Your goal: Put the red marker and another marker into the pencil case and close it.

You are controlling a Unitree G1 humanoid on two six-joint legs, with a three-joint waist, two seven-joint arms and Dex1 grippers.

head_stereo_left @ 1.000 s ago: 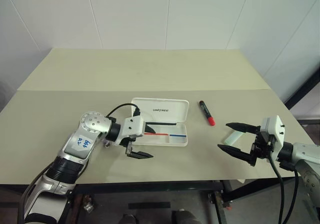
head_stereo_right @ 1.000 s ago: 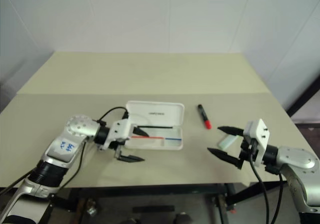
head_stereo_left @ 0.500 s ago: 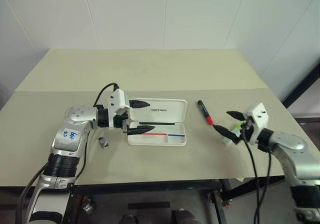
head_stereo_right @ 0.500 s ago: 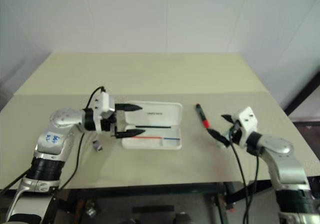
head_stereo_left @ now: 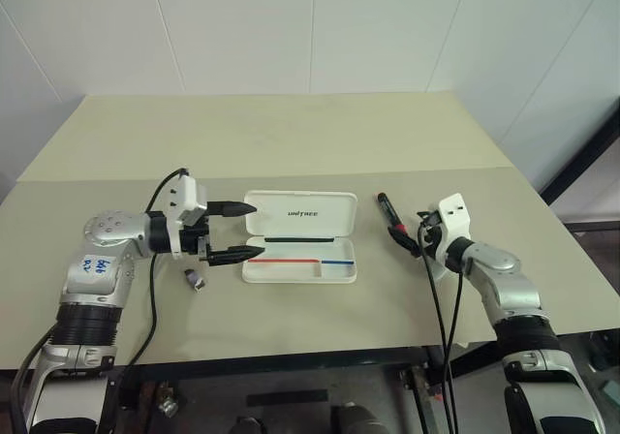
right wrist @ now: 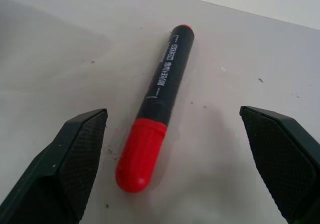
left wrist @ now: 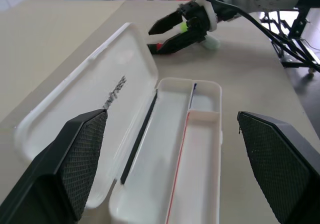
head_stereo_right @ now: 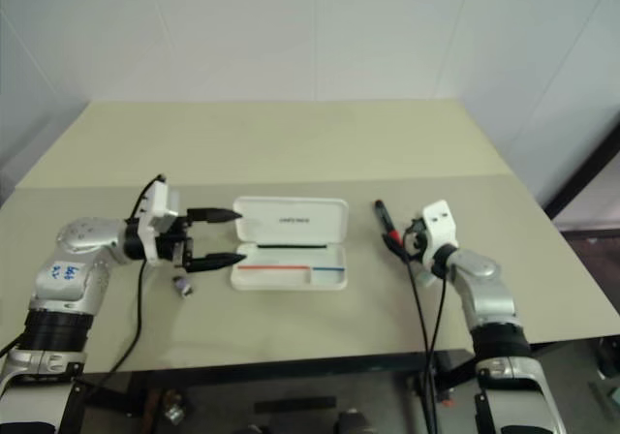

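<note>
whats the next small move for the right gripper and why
Probably ease the right gripper down and shut it on the red marker. The marker lies flat on the table between the open fingers, untouched, and the pencil case lies open, nothing in it yet.

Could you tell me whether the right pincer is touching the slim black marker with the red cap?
Apart. In the right wrist view, the marker lies on the table between the open pincer fingers, with bare tabletop either side.
</note>
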